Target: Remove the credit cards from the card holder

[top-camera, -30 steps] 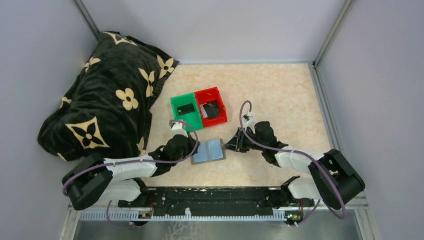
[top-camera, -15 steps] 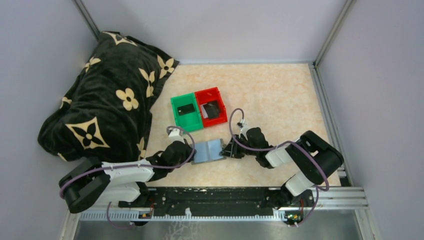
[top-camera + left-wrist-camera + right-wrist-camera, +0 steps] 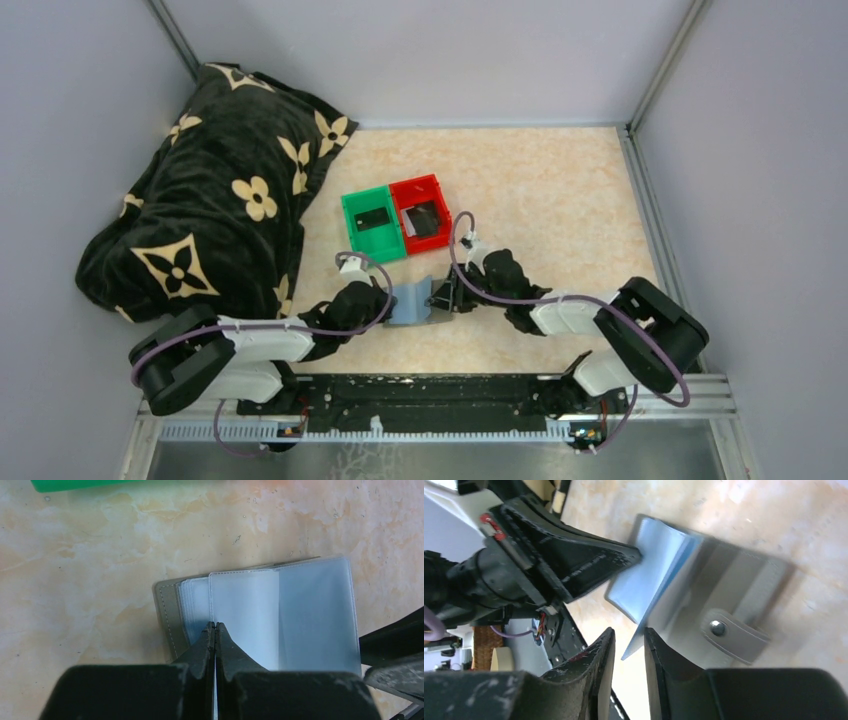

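Note:
The grey card holder (image 3: 412,302) lies half open on the table, its right-hand sleeves tilted up. My left gripper (image 3: 388,303) is shut and pressing down on a clear plastic sleeve of the card holder (image 3: 167,610). My right gripper (image 3: 443,297) is at the holder's right side. In the right wrist view its jaws (image 3: 629,630) stand a little apart, with a blue sleeve corner between them and the grey cover with its snap strap (image 3: 734,635) against one finger. A dark credit card lies in the green bin (image 3: 374,217) and another in the red bin (image 3: 424,220).
The green bin (image 3: 352,205) and red bin (image 3: 445,205) stand side by side just behind the holder. A black blanket with cream flowers (image 3: 200,190) is heaped at the left. Grey walls enclose the table. The green bin's edge shows in the left wrist view (image 3: 75,484).
My right gripper has moved left to the holder's right edge, and the holder's right-hand sleeves have risen from flat to tilted up. My left gripper has stayed at the left half.

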Robot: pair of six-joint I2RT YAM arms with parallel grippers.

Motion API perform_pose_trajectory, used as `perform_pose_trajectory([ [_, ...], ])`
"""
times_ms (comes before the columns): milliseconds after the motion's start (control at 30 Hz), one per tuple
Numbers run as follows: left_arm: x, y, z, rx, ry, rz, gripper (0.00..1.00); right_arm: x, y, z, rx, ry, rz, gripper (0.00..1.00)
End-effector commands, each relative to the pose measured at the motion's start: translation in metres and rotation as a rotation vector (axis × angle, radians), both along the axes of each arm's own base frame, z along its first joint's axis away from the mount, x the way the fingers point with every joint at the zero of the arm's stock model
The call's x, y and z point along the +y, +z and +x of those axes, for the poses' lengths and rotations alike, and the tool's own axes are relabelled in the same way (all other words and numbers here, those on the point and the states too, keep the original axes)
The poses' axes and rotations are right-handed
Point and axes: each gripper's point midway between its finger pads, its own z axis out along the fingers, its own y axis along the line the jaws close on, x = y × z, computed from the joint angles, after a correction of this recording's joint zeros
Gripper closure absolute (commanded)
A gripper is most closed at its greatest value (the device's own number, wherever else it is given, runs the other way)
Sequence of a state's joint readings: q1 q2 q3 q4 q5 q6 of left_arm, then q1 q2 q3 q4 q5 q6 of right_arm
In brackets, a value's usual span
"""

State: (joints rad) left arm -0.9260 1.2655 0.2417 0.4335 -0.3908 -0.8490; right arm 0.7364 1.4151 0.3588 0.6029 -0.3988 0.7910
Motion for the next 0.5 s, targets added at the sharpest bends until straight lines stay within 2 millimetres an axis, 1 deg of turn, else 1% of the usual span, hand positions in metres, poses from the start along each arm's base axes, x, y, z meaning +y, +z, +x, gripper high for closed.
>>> perform_pose_trajectory([
  [0,0.009,-0.023,-0.013,0.061,-0.018,0.062,1.0,0.018,0.029,0.006,-0.116,0.037,0.004,0.71],
  [300,0.013,-0.023,-0.015,0.06,-0.016,0.065,1.0,0.039,0.022,0.001,-0.092,0.077,0.026,0.7],
  [367,0.014,-0.023,-0.015,0.059,-0.013,0.069,1.0,0.045,0.02,0.0,-0.088,0.09,0.029,0.73],
  [467,0.015,-0.024,-0.015,0.059,-0.011,0.07,1.0,0.054,0.021,-0.003,-0.086,0.112,0.041,0.73],
])
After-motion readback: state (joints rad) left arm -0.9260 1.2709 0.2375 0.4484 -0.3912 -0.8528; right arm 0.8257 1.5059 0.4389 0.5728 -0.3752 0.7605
